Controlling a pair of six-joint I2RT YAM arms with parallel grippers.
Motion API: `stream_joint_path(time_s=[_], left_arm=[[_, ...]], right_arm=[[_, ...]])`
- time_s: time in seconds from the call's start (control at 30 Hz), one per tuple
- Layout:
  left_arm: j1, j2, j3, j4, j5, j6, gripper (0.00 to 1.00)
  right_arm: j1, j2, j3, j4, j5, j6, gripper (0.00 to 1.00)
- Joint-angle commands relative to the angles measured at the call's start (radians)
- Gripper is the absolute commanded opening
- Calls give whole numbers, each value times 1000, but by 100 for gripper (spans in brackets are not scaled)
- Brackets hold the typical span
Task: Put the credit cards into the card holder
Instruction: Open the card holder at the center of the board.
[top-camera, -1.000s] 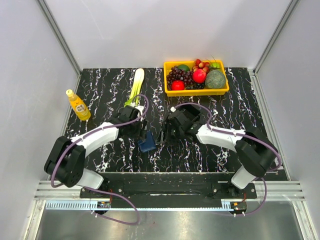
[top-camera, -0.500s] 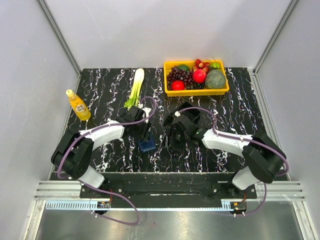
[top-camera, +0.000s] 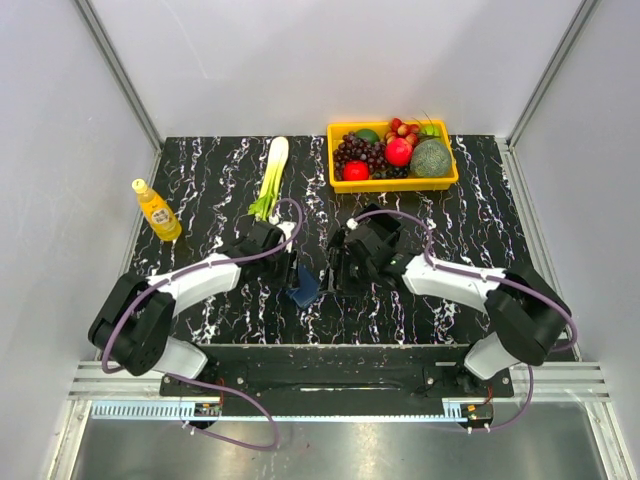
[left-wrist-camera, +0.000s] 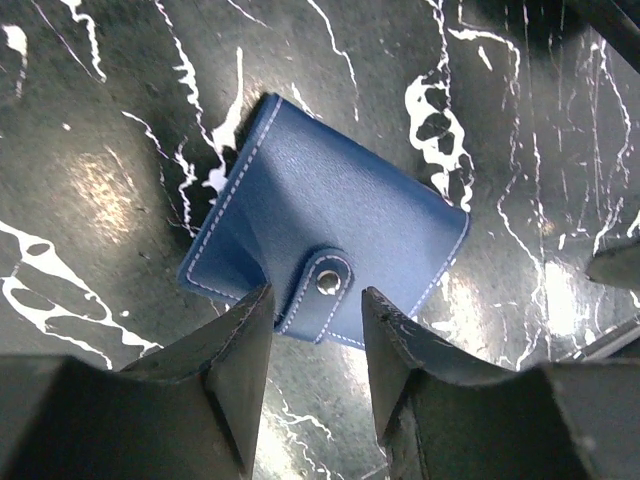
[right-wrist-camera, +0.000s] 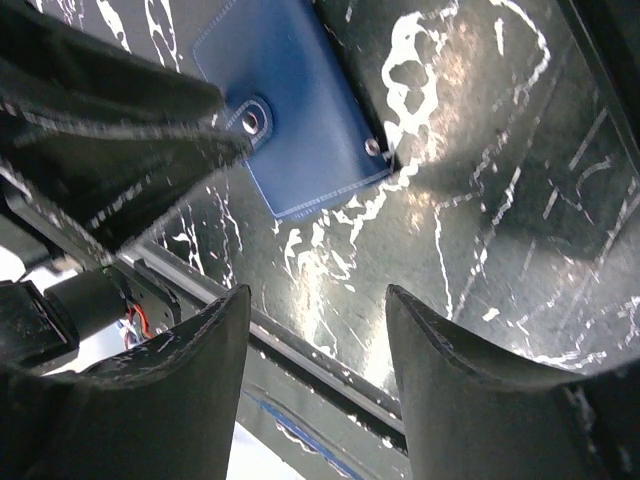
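The card holder (top-camera: 303, 290) sits on the black marbled table (top-camera: 200, 180), towards the front and about midway across, right between the two arms' working ends. It is folded shut, blue with pale stitching, and its strap is pressed down over the flap with a metal stud. From the left wrist view it lies skewed, one corner pointing away.

The left gripper (left-wrist-camera: 316, 305) hangs directly over the holder's near edge, pointing down, with the strap showing in the gap between its fingers (left-wrist-camera: 235, 370). The jaws stand partway apart and have hold of nothing; I cannot tell whether the tips touch the leather. The left arm (top-camera: 200, 275) reaches forward and inward from its base, elbow low and wrist bent down.

The right gripper (right-wrist-camera: 318, 300) is just beside the holder on the other side, tilted down at the table. Its jaws are spread wide over bare marble with nothing between them. The holder lies off to one side of them, and the dark bulk of the left gripper crowds in over it. The right arm (top-camera: 445, 278) stretches inward from its base, a purple cable looping above it.

Further back, well away from the grippers, lie a leek (top-camera: 270, 175), a yellow tray (top-camera: 395, 184) piled with fruit, and a small yellow bottle (top-camera: 157, 210) standing near the left edge.
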Motion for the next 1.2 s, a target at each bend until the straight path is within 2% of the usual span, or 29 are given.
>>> stream_joint_path(time_s=[0.0, 0.13, 0.37, 0.5, 0.57, 0.73, 0.87, 0.97, 1.07, 1.1, 1.13, 1.17], left_arm=[[-5, -41, -16, 9, 69, -31, 45], [-4, -47, -30, 32, 121, -20, 45], [-5, -32, -29, 40, 149, -11, 46], [-5, -1, -38, 66, 203, -31, 40], [-5, -9, -61, 89, 204, -43, 38], [-5, 25, -76, 115, 233, -61, 30], [-5, 40, -91, 169, 267, -81, 28], [-5, 59, -93, 192, 302, -89, 20], [-5, 71, -98, 223, 330, -101, 20], [-5, 73, -98, 229, 330, -107, 24], [-5, 71, -101, 239, 332, -114, 33], [-5, 68, -101, 247, 333, -120, 34]], right_arm=[[3, 75, 117, -10, 33, -26, 62], [3, 169, 217, -74, 67, -62, 62], [3, 262, 269, -73, 73, -69, 59], [3, 304, 275, -65, 48, -74, 56], [3, 321, 282, -64, 36, -83, 48], [6, 341, 265, -94, 74, -92, 48], [10, 367, 260, -117, 87, -103, 49], [15, 381, 254, -119, 88, -100, 49], [18, 391, 255, -120, 88, -99, 49], [21, 394, 255, -120, 91, -97, 49], [21, 394, 257, -120, 94, -96, 50], [23, 393, 257, -123, 97, -96, 50]])
